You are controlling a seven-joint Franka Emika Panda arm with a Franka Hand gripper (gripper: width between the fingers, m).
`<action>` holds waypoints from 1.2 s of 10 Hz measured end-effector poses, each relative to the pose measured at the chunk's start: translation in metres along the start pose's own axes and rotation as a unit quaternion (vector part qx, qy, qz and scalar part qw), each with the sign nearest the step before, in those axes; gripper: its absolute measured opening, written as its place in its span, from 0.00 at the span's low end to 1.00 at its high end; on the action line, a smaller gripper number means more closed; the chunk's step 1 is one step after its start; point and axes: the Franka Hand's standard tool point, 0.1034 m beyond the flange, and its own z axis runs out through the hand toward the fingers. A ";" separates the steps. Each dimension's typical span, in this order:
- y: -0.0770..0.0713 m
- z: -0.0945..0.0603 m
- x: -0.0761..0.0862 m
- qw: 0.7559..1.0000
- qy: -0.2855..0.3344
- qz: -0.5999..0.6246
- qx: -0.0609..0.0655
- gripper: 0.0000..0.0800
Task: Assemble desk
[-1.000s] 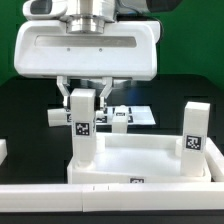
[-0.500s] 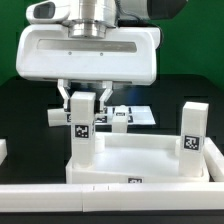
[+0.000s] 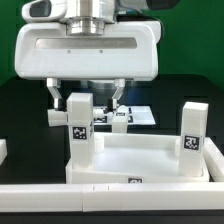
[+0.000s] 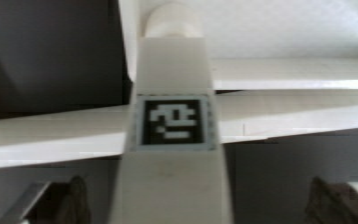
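Directly under the wrist, the gripper (image 3: 86, 99) hangs open. Its two slim fingers (image 3: 56, 97) stand wide on either side of an upright leg (image 3: 81, 128), with a clear gap on both flanks and nothing held. In the wrist view the dark fingertips (image 4: 59, 200) sit well out from the leg's sides, and black table shows in the gaps.

Leg: a blocky, square-sectioned post of smooth matt white plastic with a flat top. A black-and-white square tag sits high on its near face. It stands upright at the corner of the desk top (image 3: 150, 165) on the exterior view's left.

Desk top: a large rectangular tray of the same white plastic, with a low raised rim and a flat floor. It lies flat on the table (image 3: 28, 135), near the middle of the scene. A small tag shows on its near wall.

Second leg (image 3: 194, 127): the same blocky form and also tagged. It stands upright at the tray's corner on the exterior view's right, well apart from the gripper.

Farther back are two more tagged white blocks, one (image 3: 120, 122) just right of the centre leg and one (image 3: 54, 117) to its left. Both are partly hidden, so whether they stand or lie I cannot tell.

Marker board (image 3: 143, 115): a thin flat white sheet on the far side of the table.

Table: matt black. A broad white bar (image 3: 60, 200) runs across the near edge.
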 end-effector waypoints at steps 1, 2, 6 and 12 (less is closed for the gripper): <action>-0.003 -0.002 0.005 0.998 -0.053 0.007 0.015 0.79; -0.002 -0.003 0.013 0.996 -0.083 0.005 0.019 0.81; 0.014 0.006 0.024 0.984 -0.176 -0.003 0.022 0.81; 0.014 0.008 0.024 0.980 -0.172 0.102 0.003 0.36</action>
